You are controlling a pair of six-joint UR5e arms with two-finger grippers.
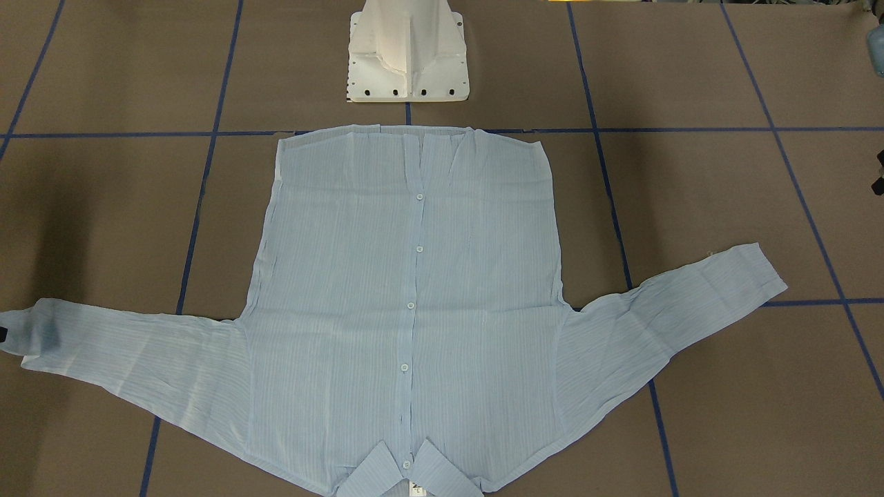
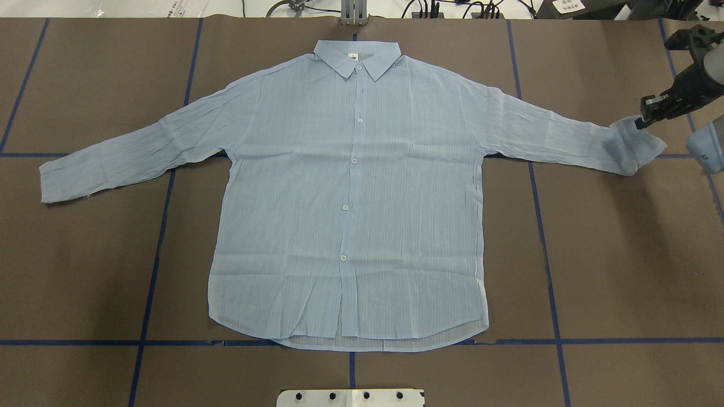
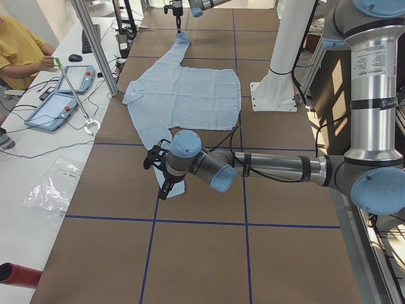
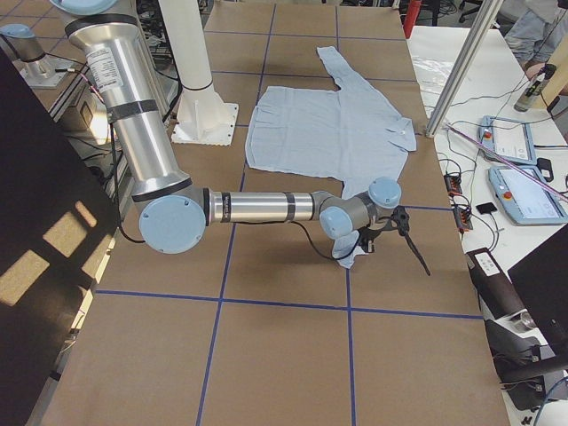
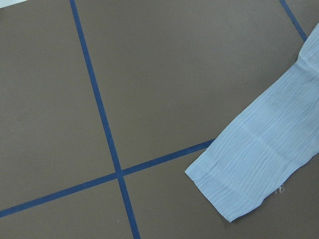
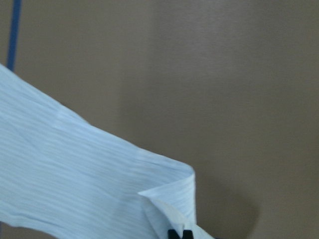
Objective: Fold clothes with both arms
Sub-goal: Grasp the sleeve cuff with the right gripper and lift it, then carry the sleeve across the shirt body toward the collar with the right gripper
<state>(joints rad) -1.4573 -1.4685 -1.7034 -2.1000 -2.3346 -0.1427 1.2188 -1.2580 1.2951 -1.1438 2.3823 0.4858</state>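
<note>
- The right-side cuff [image 6: 164, 194] is seen closest to the lens in the right wrist view. Its corner is lifted and curled over, and it is pinched between two black fingertips [image 6: 172, 234] at the bottom edge of that view.
- The right gripper [image 2: 641, 120] is clamped on that cuff at the far right of the overhead view, where the sleeve end is raised off the table [image 2: 622, 254].
- The shirt [image 2: 350, 198] is laid flat in the middle of the brown table, front up and buttoned. Its collar [image 2: 357, 56] is turned away from the white pedestal [image 1: 407, 55] and its hem is toward it. Both sleeves are spread out to the sides.
- The left-side sleeve [image 2: 130, 152] is laid flat on the table. Its cuff [image 5: 239, 184] is seen near a crossing of blue tape lines [image 5: 118, 173].
- The left gripper [image 3: 164, 190] is shown in the exterior left view and, in part, at the right edge of the front view, held close by that cuff at the end of the left arm [image 3: 272, 168]. Its jaws are parted.
</note>
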